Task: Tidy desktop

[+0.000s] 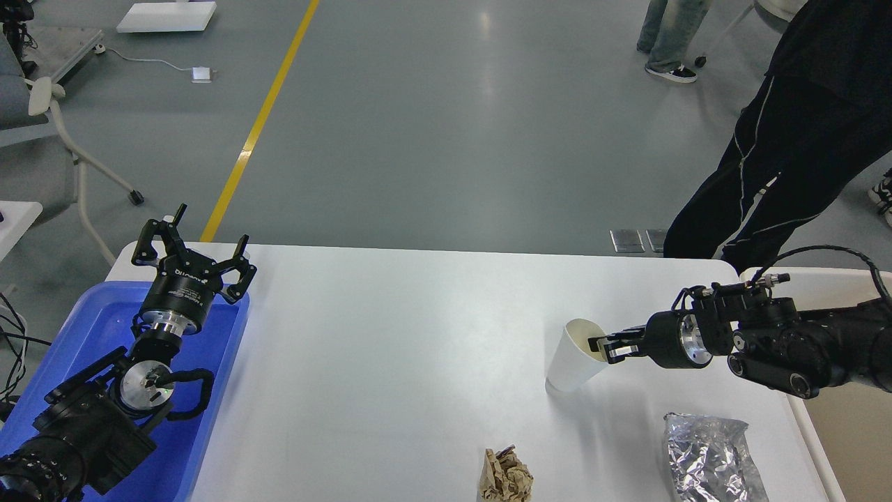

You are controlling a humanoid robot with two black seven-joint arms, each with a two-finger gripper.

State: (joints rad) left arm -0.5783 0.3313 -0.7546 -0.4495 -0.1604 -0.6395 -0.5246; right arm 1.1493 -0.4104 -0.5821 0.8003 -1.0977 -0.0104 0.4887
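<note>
Desktop (418, 335) fills the middle; white paper cup (573, 355) stands tilted on its right part w/ right gripper (605, 346) pinching the rim, one finger inside; left gripper (191, 254) hangs spread wide over the blue tray (223, 369) at the desktop's left edge; crumpled brown paper (505, 477) & foil bag (707, 457) lie near the cup, at the front.

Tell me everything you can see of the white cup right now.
The cup is plain white, paper by the look, tapering to a narrower base. It leans right, mouth up and open toward the right gripper, with its base on the desktop, right of centre. The gripper's fingers are closed on the rim at the mouth, one seemingly inside. No lid or print shows; its contents cannot be seen.
</note>
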